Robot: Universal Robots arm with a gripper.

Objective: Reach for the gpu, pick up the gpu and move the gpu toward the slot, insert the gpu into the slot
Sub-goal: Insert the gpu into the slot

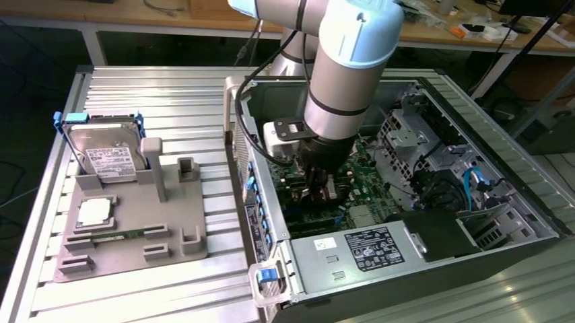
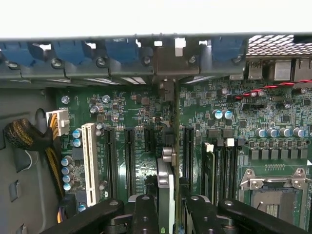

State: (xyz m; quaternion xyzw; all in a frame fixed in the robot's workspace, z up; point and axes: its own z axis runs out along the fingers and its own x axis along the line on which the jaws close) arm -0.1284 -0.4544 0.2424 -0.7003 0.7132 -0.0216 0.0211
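Jaws clamped on gpu [image 2: 165, 192] at frame bottom-center, card edge-on, long axis running up-frame along the motherboard slot [image 2: 171, 122].

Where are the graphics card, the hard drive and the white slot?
graphics card [image 2: 165, 187]: wrist view, its upper edge, held upright.
hard drive [image 1: 108, 156]: exterior view, its white label.
white slot [image 2: 89, 161]: wrist view, its middle.

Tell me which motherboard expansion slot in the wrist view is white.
The long slot nearest the black-and-yellow cable bundle. The other slots running parallel to it are black; it alone has a white body. The gripper holds the gpu edge-on, several slots away.
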